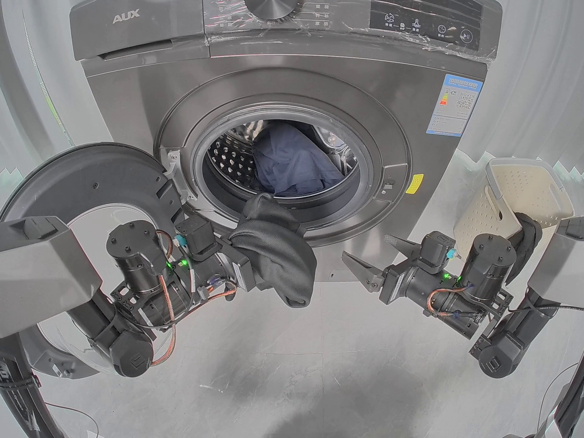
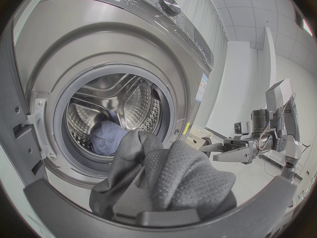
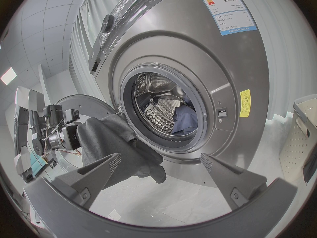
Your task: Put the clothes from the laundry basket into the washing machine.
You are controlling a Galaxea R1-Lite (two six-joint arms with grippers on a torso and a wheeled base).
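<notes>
A grey front-loading washing machine stands before me with its round door swung open to the left. A blue garment lies inside the drum. My left gripper is shut on a black garment just below the drum's rim, and the cloth drapes over its fingers. My right gripper hangs open and empty to the right of it, low before the machine. The cream laundry basket stands at the right with dark clothing hanging over its edge.
Pale floor lies in front of the machine. The open door takes up the space at the lower left. Curtains hang behind the machine.
</notes>
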